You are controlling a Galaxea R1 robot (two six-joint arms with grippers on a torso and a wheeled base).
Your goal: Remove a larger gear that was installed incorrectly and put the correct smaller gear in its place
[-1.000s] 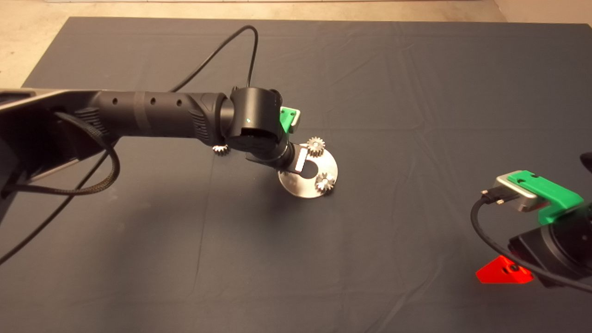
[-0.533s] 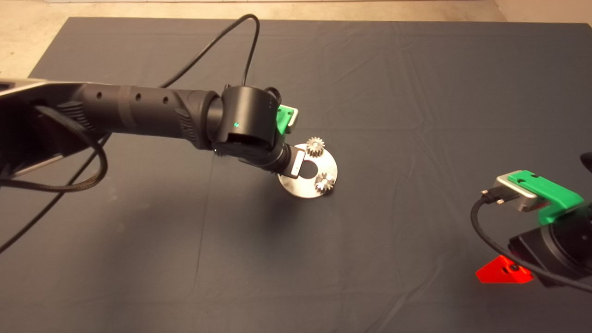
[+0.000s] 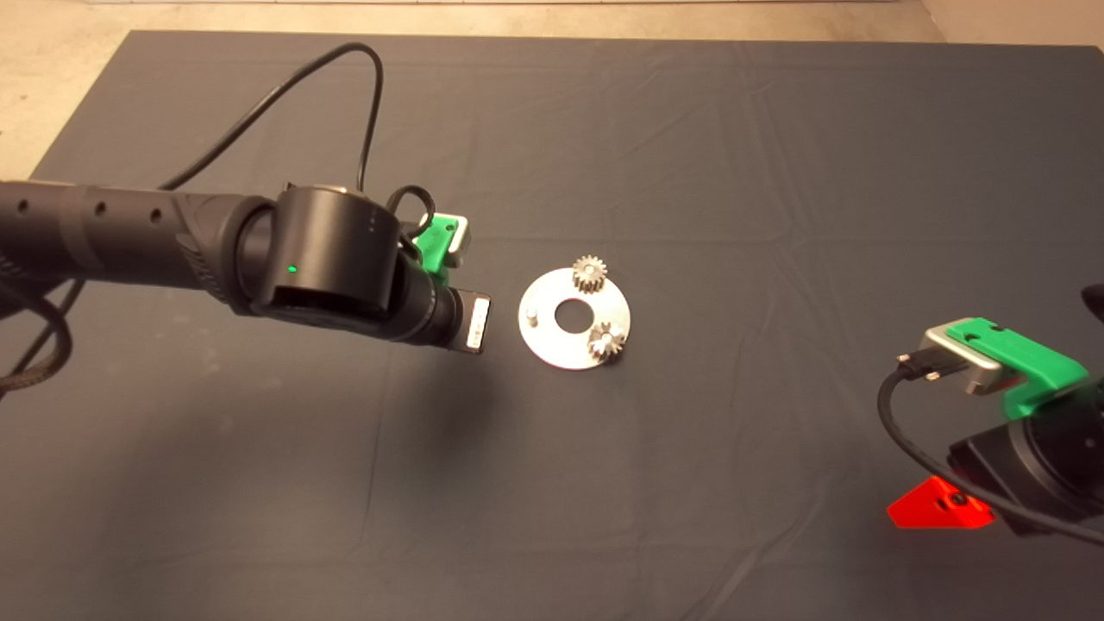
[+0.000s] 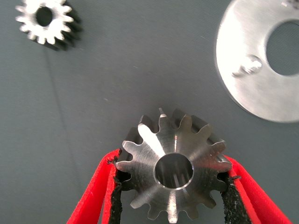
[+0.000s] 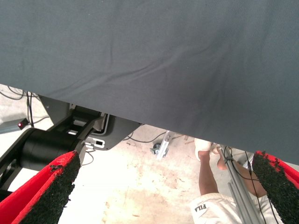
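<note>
My left gripper (image 4: 172,164) is shut on the larger gear (image 4: 174,170), a bright silver gear with flared teeth, held just above the mat. It hangs a short way left of the round steel plate (image 3: 561,349). The plate's left peg (image 3: 533,313) stands bare. The smaller gear (image 4: 44,23) lies loose on the mat close to the held gear; in the head view my left wrist hides it. My right gripper (image 5: 163,186) is parked open at the mat's lower right edge, one red finger (image 3: 940,509) showing.
Two small gears sit on the plate's other pegs, one at the far side (image 3: 589,273) and one at the near right (image 3: 606,339). The left arm's cable (image 3: 285,82) loops over the mat. A person's leg (image 5: 205,186) shows beyond the mat edge.
My left arm has drawn back to the left, off the plate, carrying the larger gear. The plate's left peg now shows bare. The right arm has not moved.
</note>
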